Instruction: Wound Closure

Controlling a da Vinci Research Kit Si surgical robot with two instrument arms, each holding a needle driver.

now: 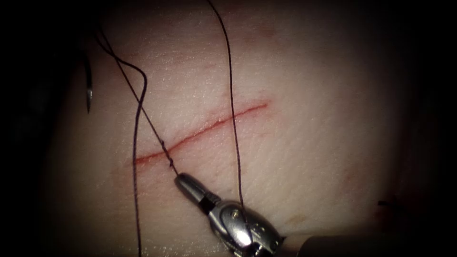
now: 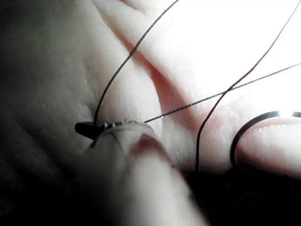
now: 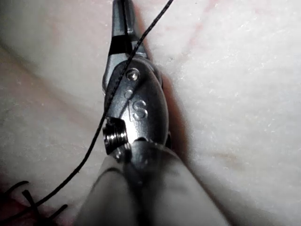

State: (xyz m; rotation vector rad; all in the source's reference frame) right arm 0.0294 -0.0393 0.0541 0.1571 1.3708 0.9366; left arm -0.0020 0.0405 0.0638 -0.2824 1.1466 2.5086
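Endoscope view: the tissue (image 1: pixel 295 157) is lying under both tools, with the cut (image 1: pixel 214 124) running from 8 o'clock up toward 2 o'clock, red fluid along it. The right tool (image 1: pixel 183 182) is coming in from 5 o'clock, jaws pressed together on the thread (image 1: pixel 143 107) just below a small knot (image 1: pixel 170 163) sitting at the cut's left end. That strand is running taut from the knot up to 11 o'clock into the dark. A second strand is dropping from 12 o'clock across the cut and over the right tool's wrist. A third is curling off at 10 o'clock and hanging down to 6 o'clock. The needle (image 1: pixel 88 93) is lying at 9 o'clock, well left of the cut, tip pointing down, held by neither tool; can't tell if it is touching the tissue.

Left wrist view: the left tool (image 2: pixel 87 128) is showing a dark tip, jaws looking clamped on the thread (image 2: pixel 124 59), blurred though. The needle (image 2: pixel 247 128) is arcing over the tissue (image 2: pixel 56 70) well apart from that tip, free of both tools.

Right wrist view: the right tool (image 3: pixel 121 8) is resting jaws-together against the tissue (image 3: pixel 235 84). The thread (image 3: pixel 101 125) is draping across its wrist.
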